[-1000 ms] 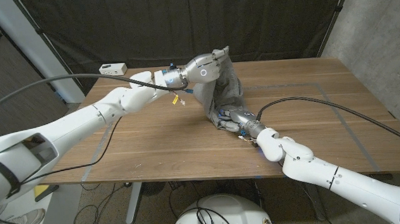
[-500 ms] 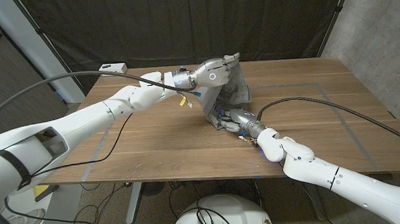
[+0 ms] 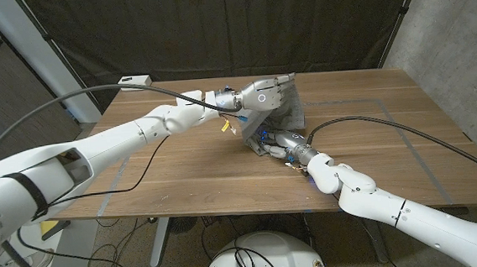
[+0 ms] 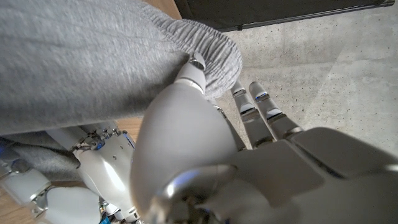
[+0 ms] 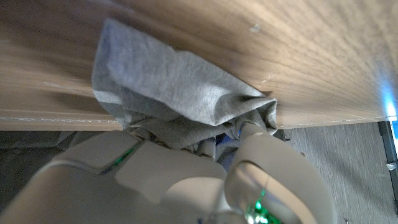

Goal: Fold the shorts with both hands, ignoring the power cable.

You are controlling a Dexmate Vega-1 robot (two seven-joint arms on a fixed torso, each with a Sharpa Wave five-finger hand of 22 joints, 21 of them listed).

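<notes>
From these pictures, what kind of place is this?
Probably a robot test lab: a black curtain backdrop, a bare concrete wall, and a plain wooden table with two white robot arms.

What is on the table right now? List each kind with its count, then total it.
Grey shorts: 1
White box, far left corner: 1
Robot hands: 2, left hand and right hand, the left one gripping the shorts
Total: 4

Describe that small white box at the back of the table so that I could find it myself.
Start at the wooden table and follow its far edge toward the corner on the robot's left. The white box sits right at that corner, against the dark curtain. It is the only pale, blocky thing there, well apart from the grey shorts that the left hand holds mid-table.
</notes>
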